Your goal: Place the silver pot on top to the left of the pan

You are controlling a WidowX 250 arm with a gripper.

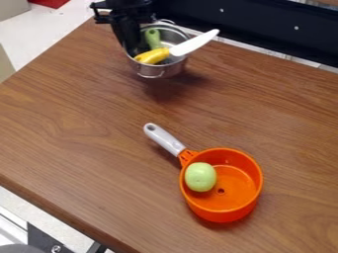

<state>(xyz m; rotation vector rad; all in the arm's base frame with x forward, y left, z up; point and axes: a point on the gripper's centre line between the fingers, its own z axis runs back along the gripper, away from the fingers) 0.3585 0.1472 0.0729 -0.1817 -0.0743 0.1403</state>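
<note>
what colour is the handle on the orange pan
The handle is light grey, seen in the camera view.

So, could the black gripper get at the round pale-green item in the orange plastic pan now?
Probably not: the gripper seems occupied holding the silver metal pot, though the pan is open above the item.

- A brown wood-grain table point(79, 123) spans the middle, its near edge running from 9 o'clock to 7.
- Pale, speckled floor point(56, 27) lies beyond it between 10 and 11, and again around 8.
- A long black panel point(257, 24) with small bright dots stands behind the table, from 12 to 2.
- Something red point(49, 2) lies at 11.
- A dark metal frame point(45, 240) sits at 7.
</note>
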